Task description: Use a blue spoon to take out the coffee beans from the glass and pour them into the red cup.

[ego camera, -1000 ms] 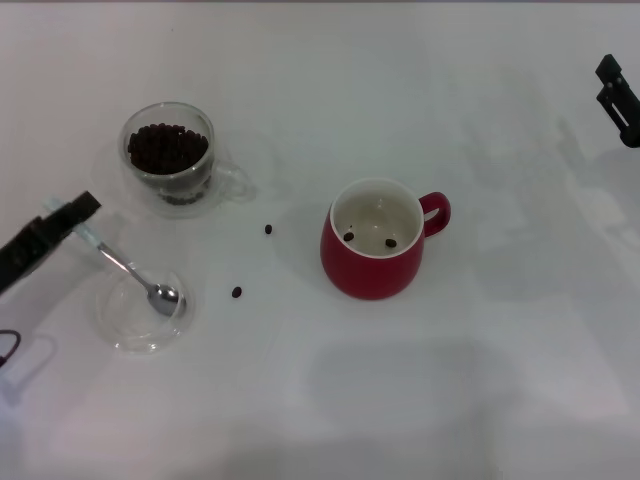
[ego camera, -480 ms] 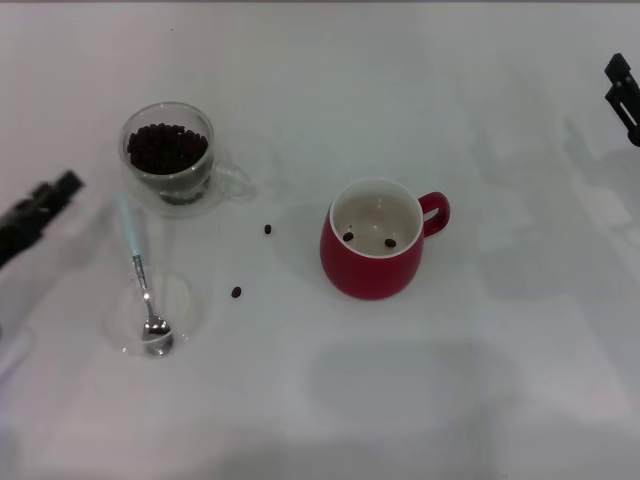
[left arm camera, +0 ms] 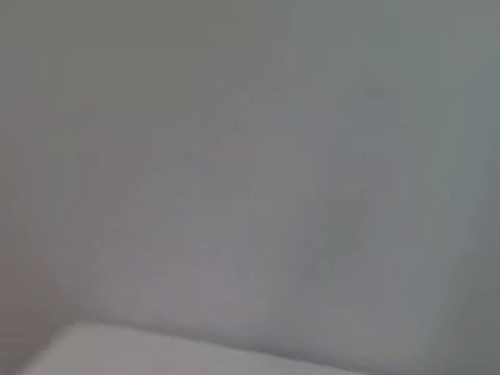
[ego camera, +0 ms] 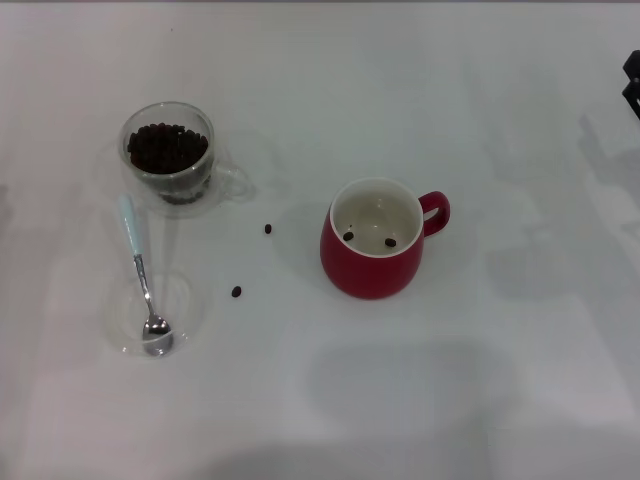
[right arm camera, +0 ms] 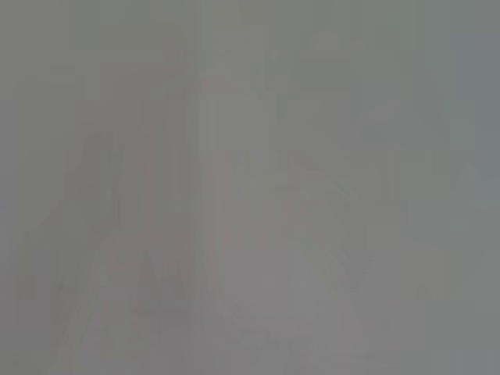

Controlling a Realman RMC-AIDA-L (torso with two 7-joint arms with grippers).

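White tabletop [ego camera: 400, 420], bare along the near edge. Nearest on the left: a shallow clear dish [ego camera: 118, 335] holding the bowl of the blue spoon [ego camera: 140, 272], unheld. Spoon's long axis running near to far, silver bowl at the near end, pale handle pointing toward the glass [ego camera: 170, 158] just beyond. Two stray beans [ego camera: 237, 292] lying between dish and red cup [ego camera: 376, 240]. Cup upright mid-table, handle to the right, two beans inside. Glass farther back on the left, well filled with coffee beans [ego camera: 165, 147].

Left gripper out of sight, so cannot tell its fingers. Only a dark sliver of the right gripper [ego camera: 633, 82] at the far right edge; finger state not visible. Wrist views blank.

Spoon on the left side, so probably nearer the left arm; handle end likely the part to grasp.
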